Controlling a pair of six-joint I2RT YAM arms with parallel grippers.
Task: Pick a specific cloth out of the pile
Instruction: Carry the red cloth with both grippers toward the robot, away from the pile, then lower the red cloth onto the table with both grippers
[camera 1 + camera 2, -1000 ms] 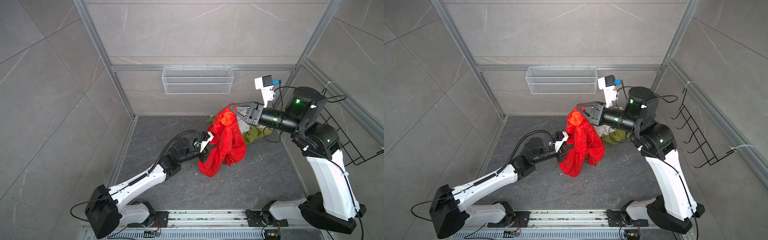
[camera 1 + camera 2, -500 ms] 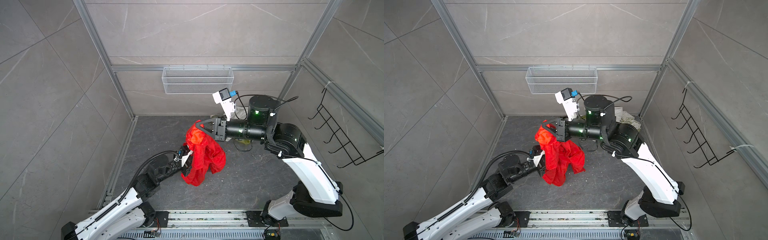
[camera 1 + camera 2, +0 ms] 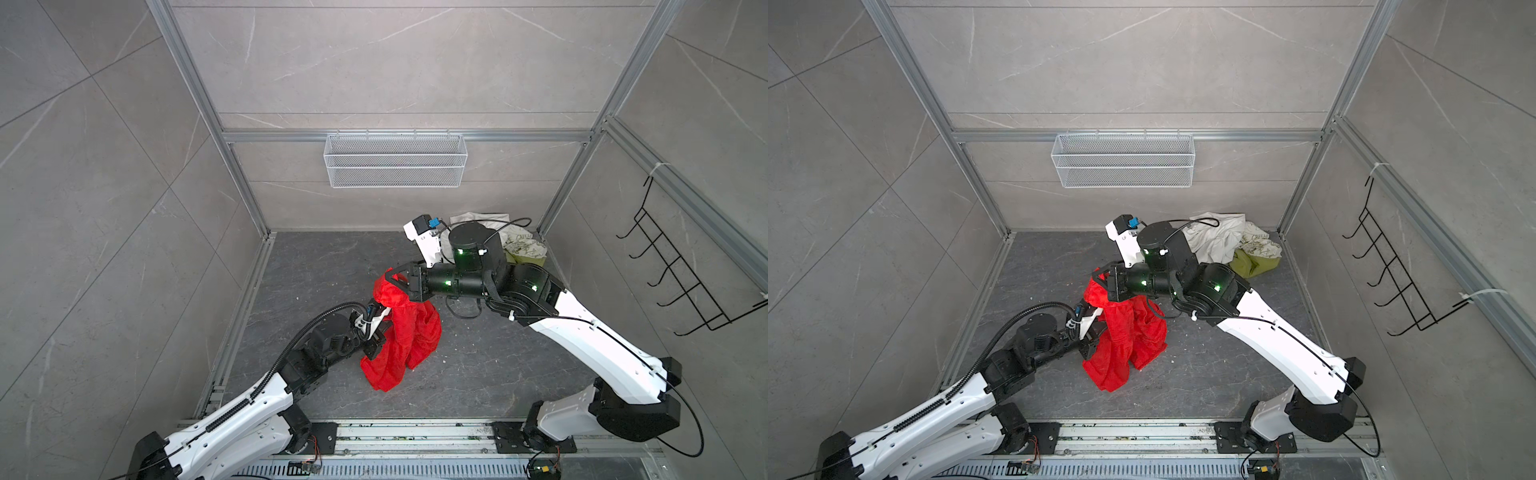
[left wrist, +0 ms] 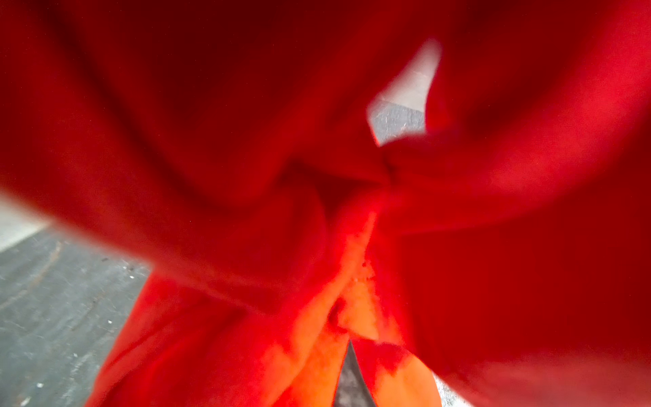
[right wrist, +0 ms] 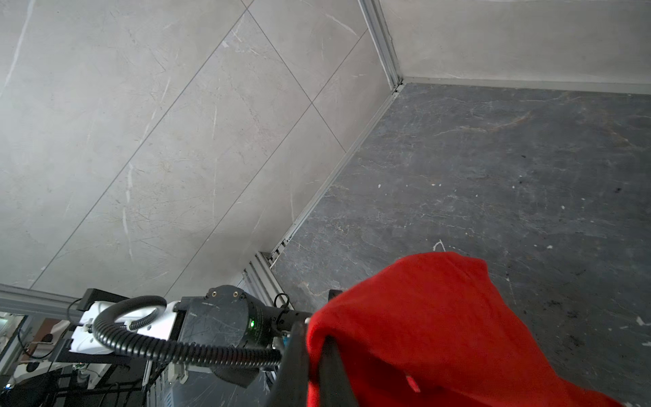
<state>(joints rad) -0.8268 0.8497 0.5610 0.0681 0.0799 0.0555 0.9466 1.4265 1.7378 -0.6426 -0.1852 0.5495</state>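
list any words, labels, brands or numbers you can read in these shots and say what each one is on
No text can be read in any view.
Dark print on the cream cloth in the pile: too small to read in both top views.
Red cloth: no print or label shows on it.
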